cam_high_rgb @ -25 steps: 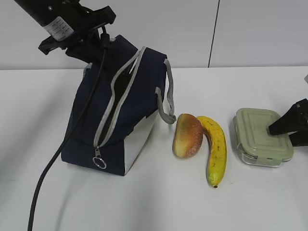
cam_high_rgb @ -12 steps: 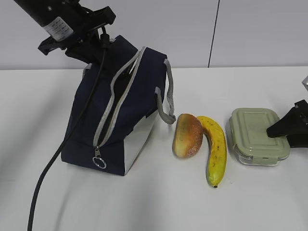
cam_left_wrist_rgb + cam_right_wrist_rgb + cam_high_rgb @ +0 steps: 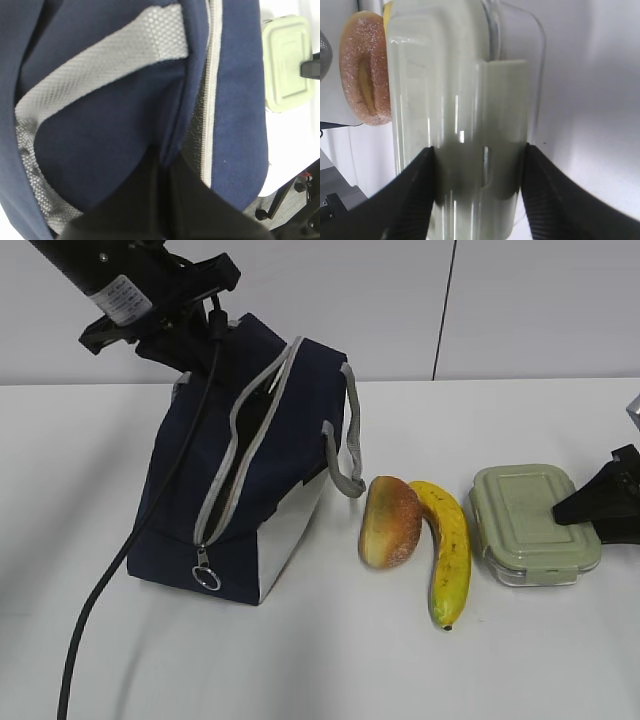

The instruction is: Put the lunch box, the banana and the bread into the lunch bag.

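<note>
The navy lunch bag [image 3: 180, 490] stands at the left with its grey zipper open along the top. My left gripper [image 3: 198, 338] is shut on the bag's top back edge; the left wrist view shows its fingers [image 3: 150, 200] pinching the navy fabric [image 3: 100, 130]. The bread [image 3: 390, 522] and the banana [image 3: 452, 540] lie side by side right of the bag. The lunch box [image 3: 520, 505] with its sage-green lid sits right of the banana. My right gripper [image 3: 566, 511] clamps its right end, one finger on each side [image 3: 478, 150]. The bread [image 3: 365, 70] shows beyond the box [image 3: 460, 75].
A black cable [image 3: 100, 580] hangs from the left arm down in front of the bag's left side. A grey strap handle [image 3: 350, 440] droops toward the bread. The metal ring pull [image 3: 207, 578] hangs at the bag's front lower end. The lunch box also shows in the left wrist view [image 3: 286, 60].
The lunch box has slid a little to the left, toward the banana, with my right gripper on it. The left gripper and the bag have not moved.
</note>
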Robot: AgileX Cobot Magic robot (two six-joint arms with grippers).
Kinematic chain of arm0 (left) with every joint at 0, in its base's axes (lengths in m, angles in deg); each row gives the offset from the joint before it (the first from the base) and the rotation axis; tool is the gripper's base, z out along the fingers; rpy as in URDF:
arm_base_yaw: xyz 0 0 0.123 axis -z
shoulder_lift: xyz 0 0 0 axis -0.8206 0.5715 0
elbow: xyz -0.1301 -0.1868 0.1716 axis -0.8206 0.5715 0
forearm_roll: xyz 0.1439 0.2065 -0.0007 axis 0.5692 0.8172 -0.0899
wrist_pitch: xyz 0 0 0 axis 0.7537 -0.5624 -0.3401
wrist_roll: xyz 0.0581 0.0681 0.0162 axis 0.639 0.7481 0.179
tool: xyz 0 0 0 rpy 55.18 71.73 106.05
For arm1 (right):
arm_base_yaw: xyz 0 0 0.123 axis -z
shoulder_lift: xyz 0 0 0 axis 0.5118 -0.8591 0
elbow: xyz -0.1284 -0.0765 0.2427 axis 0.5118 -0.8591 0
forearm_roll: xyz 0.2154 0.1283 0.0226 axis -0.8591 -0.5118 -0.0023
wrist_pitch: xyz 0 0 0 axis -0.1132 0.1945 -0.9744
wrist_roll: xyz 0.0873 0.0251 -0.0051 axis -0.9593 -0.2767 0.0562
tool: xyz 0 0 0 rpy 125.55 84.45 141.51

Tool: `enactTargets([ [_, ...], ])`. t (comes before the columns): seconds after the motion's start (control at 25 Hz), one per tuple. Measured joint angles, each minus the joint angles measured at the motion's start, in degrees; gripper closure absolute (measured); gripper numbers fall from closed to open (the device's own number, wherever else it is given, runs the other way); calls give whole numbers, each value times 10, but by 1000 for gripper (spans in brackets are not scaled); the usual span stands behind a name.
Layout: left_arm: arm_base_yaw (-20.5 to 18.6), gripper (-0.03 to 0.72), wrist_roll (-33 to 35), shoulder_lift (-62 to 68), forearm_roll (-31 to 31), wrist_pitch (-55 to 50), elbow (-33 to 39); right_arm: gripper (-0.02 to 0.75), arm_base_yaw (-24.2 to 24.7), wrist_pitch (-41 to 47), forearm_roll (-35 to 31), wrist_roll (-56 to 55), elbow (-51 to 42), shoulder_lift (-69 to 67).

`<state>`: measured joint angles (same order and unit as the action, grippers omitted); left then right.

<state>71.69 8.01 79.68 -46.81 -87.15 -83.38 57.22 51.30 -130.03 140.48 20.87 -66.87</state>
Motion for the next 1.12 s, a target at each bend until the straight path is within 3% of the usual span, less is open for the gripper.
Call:
enactTargets([
  [1.12, 0, 688, 0, 0, 0, 0, -1, 362, 0, -6, -44, -74, 38, 51],
])
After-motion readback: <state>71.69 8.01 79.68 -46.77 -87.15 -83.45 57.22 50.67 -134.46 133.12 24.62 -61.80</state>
